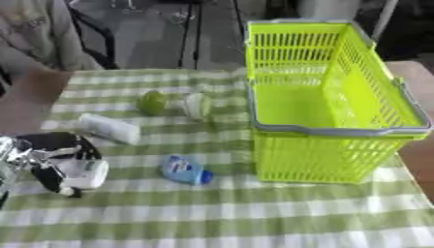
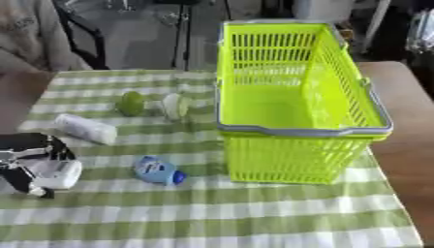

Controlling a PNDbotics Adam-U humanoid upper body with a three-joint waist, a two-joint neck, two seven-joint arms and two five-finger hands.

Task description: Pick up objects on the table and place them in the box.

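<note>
1. Robot hand, the left one [image 1: 53, 160], is seen at the counter's [image 1: 254, 218] left edge, curled round a white thing [image 1: 83, 173].
2. Nothing is seen inside the green basket [image 1: 326, 127].
3. Four things are left outside it: white tube [image 1: 108, 128], blue bottle [image 1: 185, 170], green ball [image 1: 152, 102], pale cup [image 1: 197, 105].

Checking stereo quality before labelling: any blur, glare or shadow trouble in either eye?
Left eye view: soft throughout, blue bottle label unreadable; left hand smeared. Right eye view: equally soft, green basket mesh blurs together, faint shadow beneath it; no strong glare.
</note>
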